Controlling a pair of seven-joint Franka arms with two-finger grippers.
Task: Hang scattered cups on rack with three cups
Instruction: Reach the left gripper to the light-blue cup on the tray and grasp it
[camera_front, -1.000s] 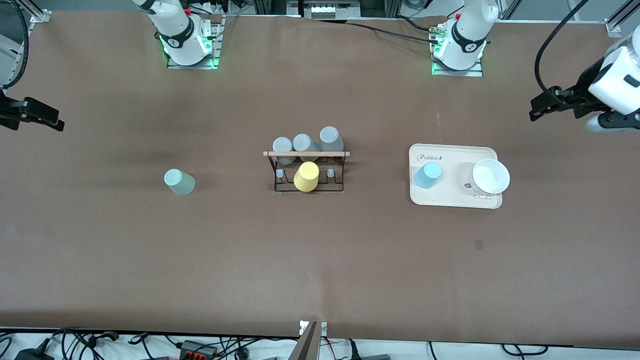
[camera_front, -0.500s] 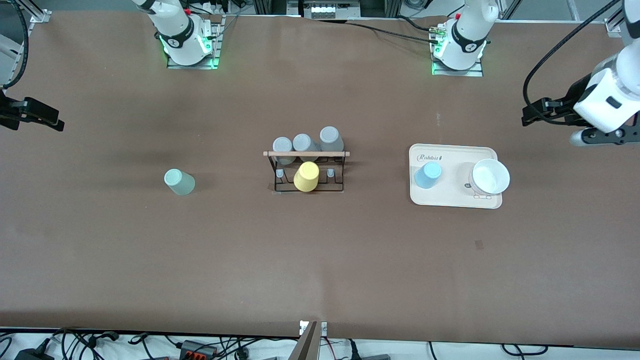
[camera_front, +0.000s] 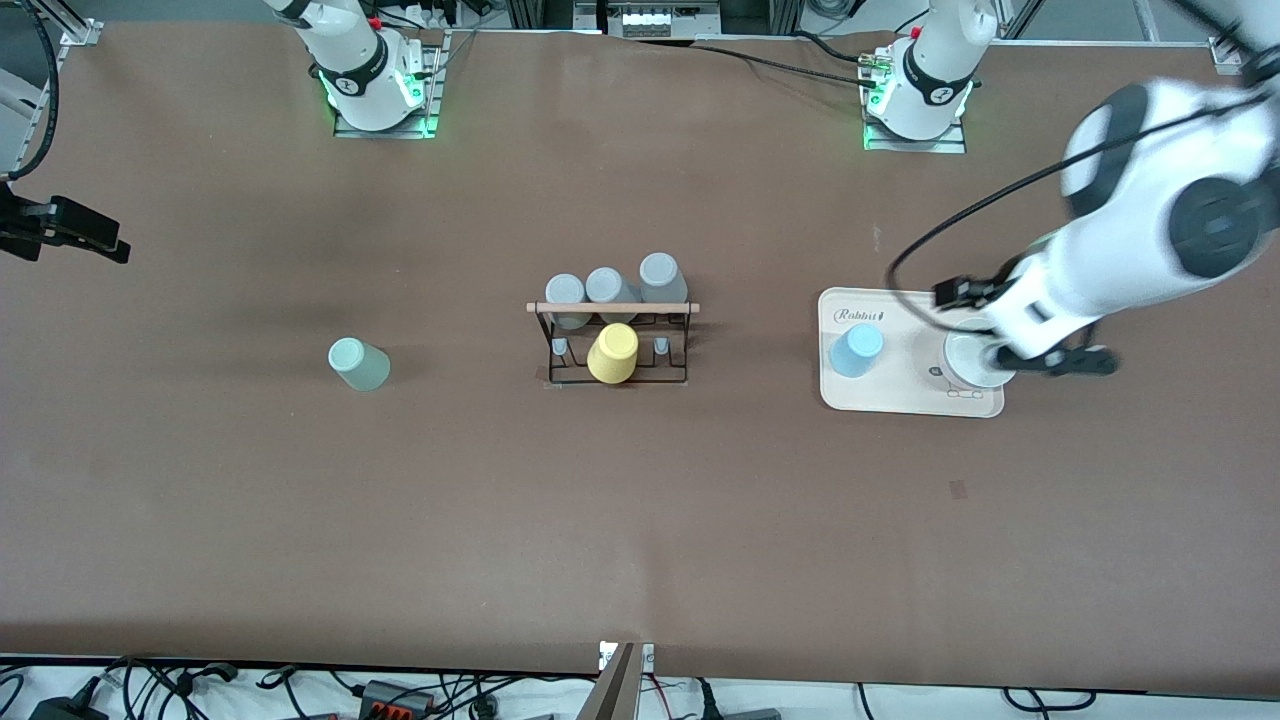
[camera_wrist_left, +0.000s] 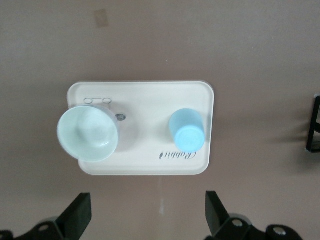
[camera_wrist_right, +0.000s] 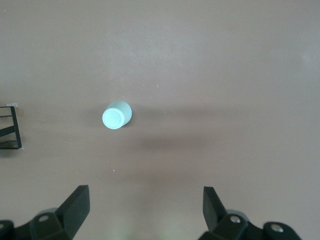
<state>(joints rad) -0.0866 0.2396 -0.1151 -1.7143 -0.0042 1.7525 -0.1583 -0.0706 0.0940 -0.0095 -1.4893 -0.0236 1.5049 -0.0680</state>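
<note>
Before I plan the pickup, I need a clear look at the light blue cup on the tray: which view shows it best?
The left wrist view: it shows the light blue cup from above, large and unblocked, on the cream tray. The front view shows it small, beside the left arm. The right wrist view does not show it.

Light blue cup (camera_front: 856, 350) inverted on cream tray (camera_front: 900, 400); mint cup (camera_front: 357, 363) inverted on table; rack (camera_front: 613, 340) between.

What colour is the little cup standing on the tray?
Light blue. The cup on the cream tray shows best in the left wrist view.
</note>
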